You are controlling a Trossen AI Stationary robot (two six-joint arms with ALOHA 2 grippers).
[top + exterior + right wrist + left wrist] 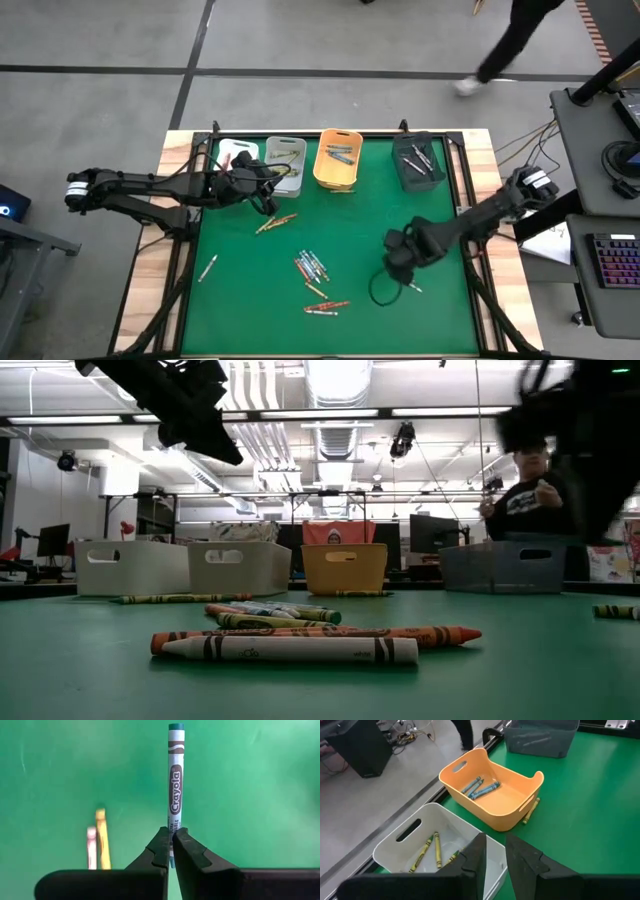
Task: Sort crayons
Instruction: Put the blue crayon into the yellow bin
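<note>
I'm holding the right gripper (170, 851) low over the green mat (240, 290), on its right half, with the arm reaching in from the mat's right edge and the wrist bent down. Its fingers (192, 852) are pinching together on the end of a blue crayon (175, 790). I'm keeping the left gripper (492, 855) raised near the mat's far left corner, arm stretching in from the left, fingers standing slightly apart with nothing between them.
</note>
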